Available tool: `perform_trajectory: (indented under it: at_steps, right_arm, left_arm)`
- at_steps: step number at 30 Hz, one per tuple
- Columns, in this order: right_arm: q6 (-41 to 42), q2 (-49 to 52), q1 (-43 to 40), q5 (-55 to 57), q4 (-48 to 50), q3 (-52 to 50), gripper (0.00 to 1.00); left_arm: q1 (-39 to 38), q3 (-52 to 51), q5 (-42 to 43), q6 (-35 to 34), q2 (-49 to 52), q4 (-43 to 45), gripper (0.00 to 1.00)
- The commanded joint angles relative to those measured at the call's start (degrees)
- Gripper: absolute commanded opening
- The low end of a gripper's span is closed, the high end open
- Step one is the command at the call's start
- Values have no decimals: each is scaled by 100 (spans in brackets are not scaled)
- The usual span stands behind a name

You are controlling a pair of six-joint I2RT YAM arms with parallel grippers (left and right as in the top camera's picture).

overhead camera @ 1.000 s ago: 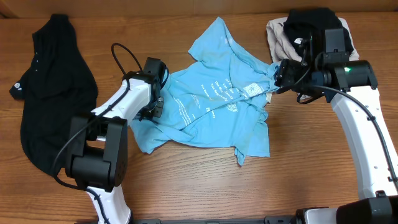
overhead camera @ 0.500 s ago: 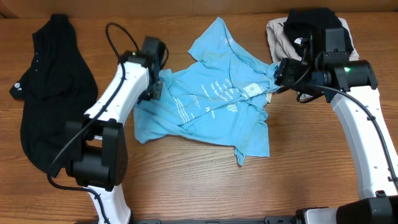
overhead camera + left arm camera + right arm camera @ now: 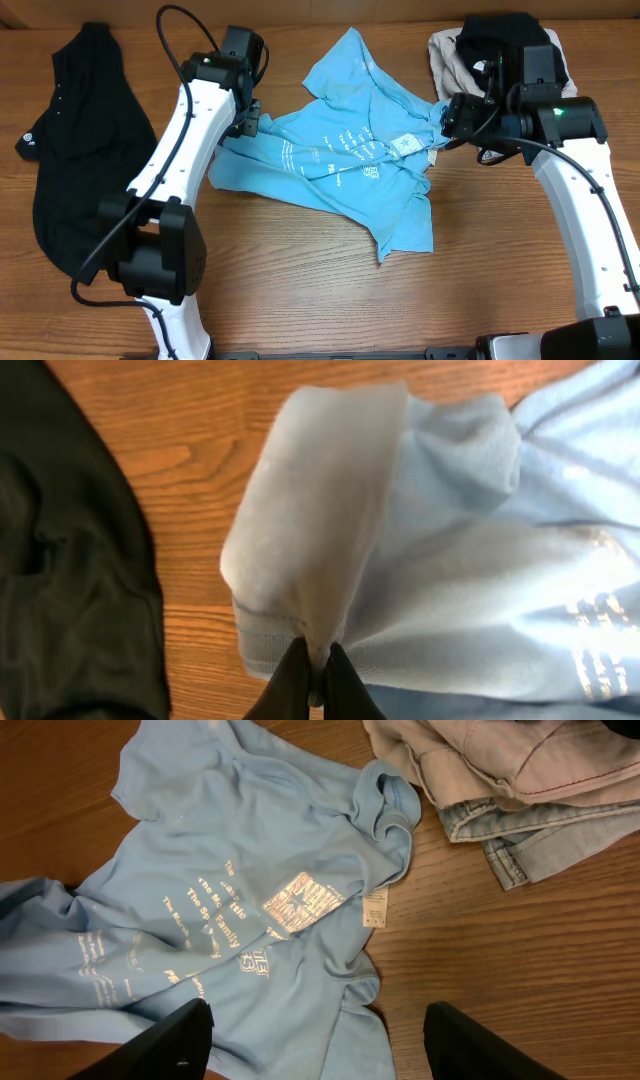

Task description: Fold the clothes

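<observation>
The light blue T-shirt [image 3: 340, 160] lies crumpled in the middle of the table, its white lettering facing up. My left gripper [image 3: 248, 120] is at its back left edge, shut on a pinched fold of the blue fabric [image 3: 320, 560], which hangs bunched from the gripper [image 3: 312, 660]. My right gripper [image 3: 445, 120] hovers open over the shirt's right side near the collar and label [image 3: 375, 907]. Its gripper [image 3: 317, 1015] holds nothing above the T-shirt [image 3: 230, 890]. The long black shirt [image 3: 85, 150] lies heaped at the far left and also shows as the black shirt [image 3: 70, 580] beside the held fold.
A pile of other garments sits at the back right behind my right arm: beige cloth [image 3: 480, 750], pale denim [image 3: 530, 830] and a black piece [image 3: 510, 35]. Bare wooden tabletop [image 3: 300, 290] runs along the front.
My left gripper has moved toward the back of the table, dragging the T-shirt's left edge with it, so the lower left part is pulled flatter. The right arm has not moved.
</observation>
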Motion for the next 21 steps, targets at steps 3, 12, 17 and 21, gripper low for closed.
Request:
perform_trajectory:
  at_steps: [3, 12, 17, 21]
  right_arm:
    - [-42, 39, -4, 61, 9, -20, 72]
    - [-153, 39, -4, 61, -4, -22, 72]
    - [-153, 44, -4, 61, 2, -22, 71]
    - [-162, 87, -4, 61, 4, -20, 71]
  left_arm:
    - [37, 109, 136, -4, 544, -103, 5]
    - [44, 109, 79, 232, 1228, -105, 22]
    - [46, 109, 24, 232, 1305, -52, 28]
    - [48, 111, -39, 232, 1305, 96, 33]
